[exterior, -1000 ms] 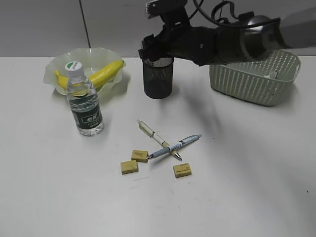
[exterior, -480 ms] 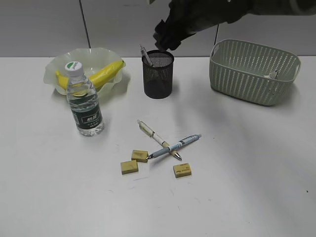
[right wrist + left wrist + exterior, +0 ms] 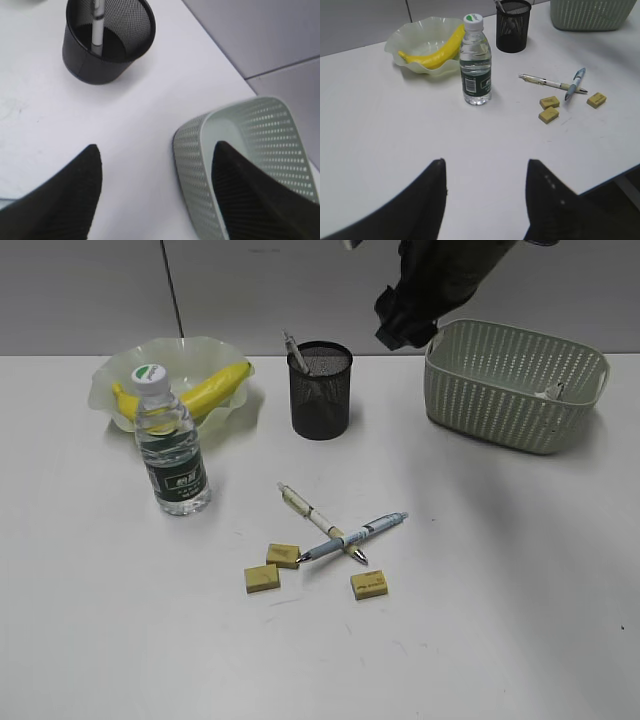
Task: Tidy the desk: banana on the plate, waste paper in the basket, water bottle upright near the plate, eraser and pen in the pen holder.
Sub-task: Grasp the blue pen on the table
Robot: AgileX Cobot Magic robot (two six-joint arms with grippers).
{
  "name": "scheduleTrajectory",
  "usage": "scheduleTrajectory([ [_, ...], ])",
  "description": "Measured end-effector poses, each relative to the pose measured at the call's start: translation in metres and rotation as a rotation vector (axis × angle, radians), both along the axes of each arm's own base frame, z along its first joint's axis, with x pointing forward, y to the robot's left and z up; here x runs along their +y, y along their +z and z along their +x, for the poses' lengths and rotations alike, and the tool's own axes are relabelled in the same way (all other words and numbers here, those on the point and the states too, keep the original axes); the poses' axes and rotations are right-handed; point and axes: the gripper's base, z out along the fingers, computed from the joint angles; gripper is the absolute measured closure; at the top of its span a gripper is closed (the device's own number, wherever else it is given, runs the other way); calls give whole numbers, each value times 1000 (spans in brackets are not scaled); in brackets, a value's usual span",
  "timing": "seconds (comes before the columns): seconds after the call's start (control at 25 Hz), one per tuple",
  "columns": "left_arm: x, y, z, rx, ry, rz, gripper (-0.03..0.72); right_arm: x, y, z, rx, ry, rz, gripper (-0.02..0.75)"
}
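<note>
Two claws, both spread and empty. Your right claw (image 3: 155, 192) hangs high between the pen holder (image 3: 321, 390) and the basket (image 3: 515, 385), its jaws wide apart with nothing between them. Your left claw (image 3: 485, 197) sits high over bare desk (image 3: 500, 590) at the near edge, jaws parted, well apart from every item.

Step in hand, as judged: filling the pen holder. One pen (image 3: 96, 25) stands inside it, leaning on the rim. Your next move draws the right claw up and away to the right, leaving the two pens (image 3: 340, 528) lying crossed at the middle.

Three erasers (image 3: 283, 556) lie close around the pens, none yet in the holder.

Containers:
- Plate (image 3: 105, 390): holds the banana (image 3: 215, 388).
- Basket: a pale scrap, probably the waste paper (image 3: 553, 392), shows at its far inner wall.
- Pen holder: one pen; other contents cannot be told.

Water bottle (image 3: 170, 445): upright, just in front of the plate.
</note>
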Motion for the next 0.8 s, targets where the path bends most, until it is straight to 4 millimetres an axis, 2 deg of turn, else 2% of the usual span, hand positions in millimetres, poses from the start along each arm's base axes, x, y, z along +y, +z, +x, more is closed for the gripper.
scheduleTrajectory([
  [0.2, 0, 0, 0, 0, 0, 0, 305, -14, 26, -22, 102, -101, 23, 196],
  [0.4, 0, 0, 0, 0, 0, 0, 305, -32, 75, -55, 105, -133, 73, 196],
  [0.6, 0, 0, 0, 0, 0, 0, 305, -59, 125, -104, 96, -149, 132, 196],
  [0.72, 0, 0, 0, 0, 0, 0, 305, -78, 140, -140, 91, -146, 174, 196],
  [0.8, 0, 0, 0, 0, 0, 0, 305, -92, 143, -166, 88, -138, 208, 196],
])
